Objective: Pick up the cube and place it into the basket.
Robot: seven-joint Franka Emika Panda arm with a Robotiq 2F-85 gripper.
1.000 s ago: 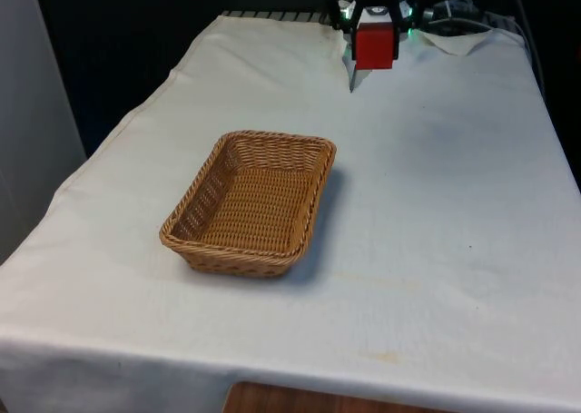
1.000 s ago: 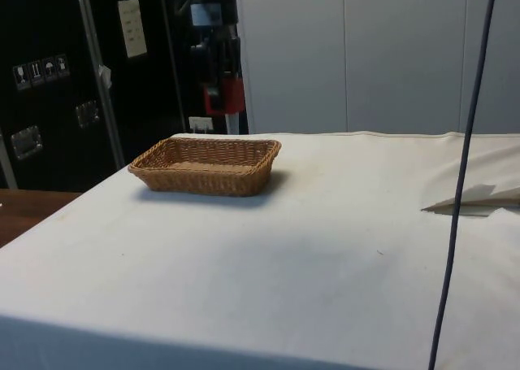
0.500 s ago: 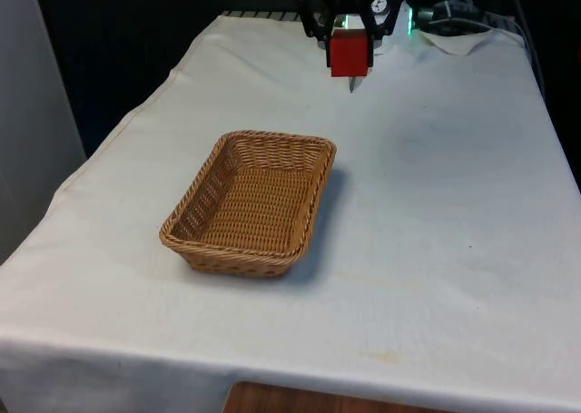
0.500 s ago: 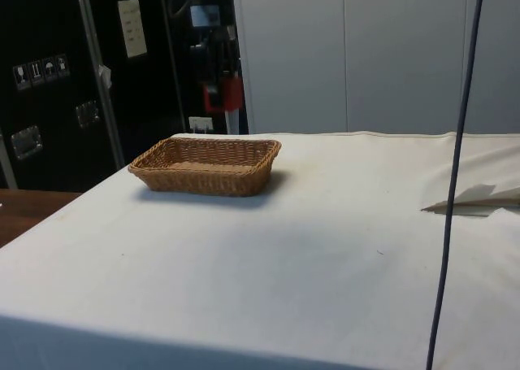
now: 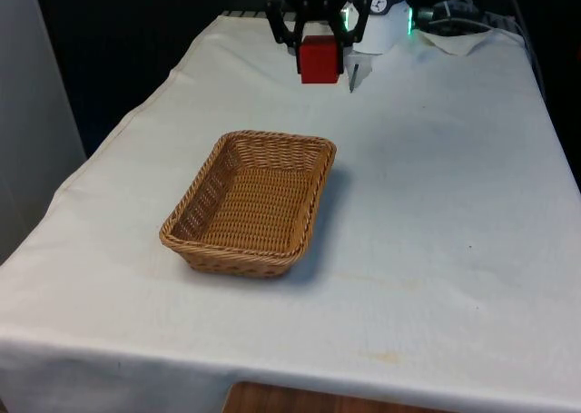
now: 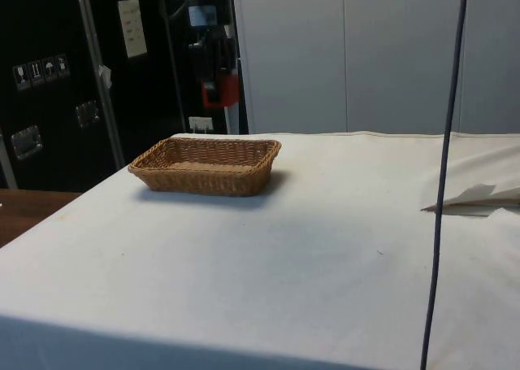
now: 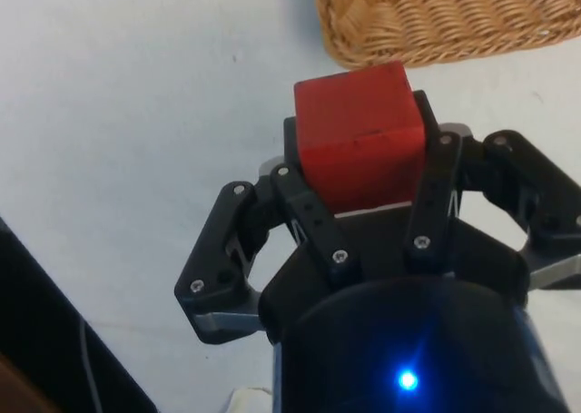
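Observation:
My gripper (image 5: 319,54) hangs in the air above the far end of the table, shut on a red cube (image 5: 320,60). In the wrist view the cube (image 7: 360,133) sits clamped between the two black fingers (image 7: 304,215), with the basket's rim (image 7: 436,23) just beyond it. The wicker basket (image 5: 217,250) stands on the white cloth nearer the camera than the cube, with nothing inside. From the side, the cube (image 6: 229,90) is high above the basket (image 6: 205,166) and within its width.
A fold of white cloth (image 5: 461,39) bunches at the far corner on the front view's right. A thin dark cable (image 6: 443,175) hangs down across the side view. The table's edge on the front view's left runs close to the basket.
The gripper has carried the red cube towards the front view's left, from right of the basket's line to roughly over its far end, at about the same height.

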